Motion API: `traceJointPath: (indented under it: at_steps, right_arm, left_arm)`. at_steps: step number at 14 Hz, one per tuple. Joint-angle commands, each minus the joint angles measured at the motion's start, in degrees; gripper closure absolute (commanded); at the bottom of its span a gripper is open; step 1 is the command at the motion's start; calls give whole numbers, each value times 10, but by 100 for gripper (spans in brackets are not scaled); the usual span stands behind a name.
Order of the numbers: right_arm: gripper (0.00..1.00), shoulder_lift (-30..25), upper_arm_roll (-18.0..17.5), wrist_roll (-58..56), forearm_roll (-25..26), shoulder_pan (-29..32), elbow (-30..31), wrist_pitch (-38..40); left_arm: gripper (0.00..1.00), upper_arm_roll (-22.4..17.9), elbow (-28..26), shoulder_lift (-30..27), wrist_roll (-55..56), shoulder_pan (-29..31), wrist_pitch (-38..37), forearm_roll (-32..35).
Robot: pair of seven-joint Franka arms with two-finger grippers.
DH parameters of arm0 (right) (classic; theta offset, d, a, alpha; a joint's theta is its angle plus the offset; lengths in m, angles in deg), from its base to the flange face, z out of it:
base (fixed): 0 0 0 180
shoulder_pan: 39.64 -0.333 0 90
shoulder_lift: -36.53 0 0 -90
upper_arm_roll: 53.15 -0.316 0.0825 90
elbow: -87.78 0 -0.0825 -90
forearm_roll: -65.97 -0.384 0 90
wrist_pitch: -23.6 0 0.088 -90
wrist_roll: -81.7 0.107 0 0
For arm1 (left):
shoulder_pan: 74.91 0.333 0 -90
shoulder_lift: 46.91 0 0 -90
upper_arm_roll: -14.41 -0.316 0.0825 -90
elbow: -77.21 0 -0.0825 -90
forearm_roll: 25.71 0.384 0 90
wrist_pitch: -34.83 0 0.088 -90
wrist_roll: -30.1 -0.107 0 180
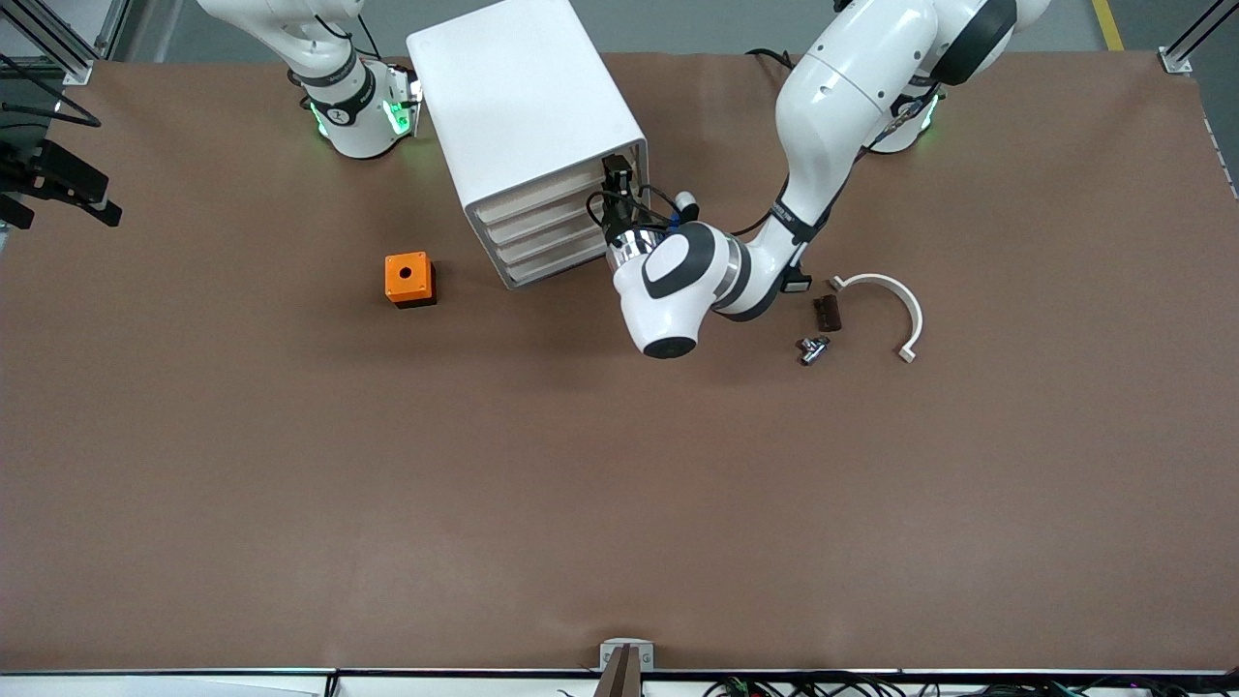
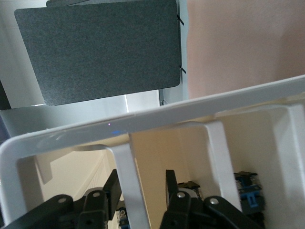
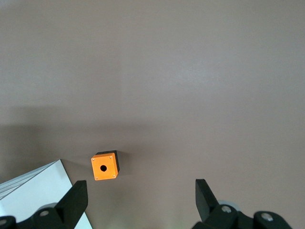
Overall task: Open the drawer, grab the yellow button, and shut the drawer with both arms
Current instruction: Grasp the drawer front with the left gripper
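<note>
the left pincer (image 1: 617,198) is at the front of the white cabinet (image 1: 528,116), level with the top drawer (image 1: 542,196), at the corner of the cabinet front toward the left arm's end of the table (image 1: 619,503). in the left wrist view its fingers (image 2: 172,188) stand apart with a white upright bar of the drawer front (image 2: 127,176) between them, not yet clamped on it. that is the relation the pull turns on: the drawer's long axis runs across the cabinet front, and it slides out toward the front camera and the left arm's end, so i judge the pincer must close on that bar and draw back along the slide line, not sideways.

the drawer looks shut or barely out in the front view. blue-and-black parts (image 2: 248,188) show low inside it; i cannot tell if one is the button.

the right pincer (image 3: 138,198) waits high over the table near the cabinet, fingers wide apart and empty, looking down on the orange cube (image 1: 408,279). the left arm is clearly nearer the drawer.
</note>
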Motion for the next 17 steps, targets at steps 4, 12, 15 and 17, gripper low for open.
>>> traceJointPath:
  at_steps: [4, 12, 15, 17]
  right_arm:
    - [0, 4, 0, 2, -6, 2, -10, 2]
    - [0, 18, 0, 1, -4, 0, -14, 4]
    - [0, 60, 0, -4, 7, -2, -19, -9]
    - [0, 73, 0, -4, 6, -3, -36, -10]
  left_arm:
    - [73, -2, 9, 11, 10, -15, 21, -25]
    - [85, -9, 10, 11, 14, -4, 21, -35]
    - [85, -10, 13, 11, 14, 13, 22, -38]
    - [86, -10, 13, 11, 14, 22, 22, -35]
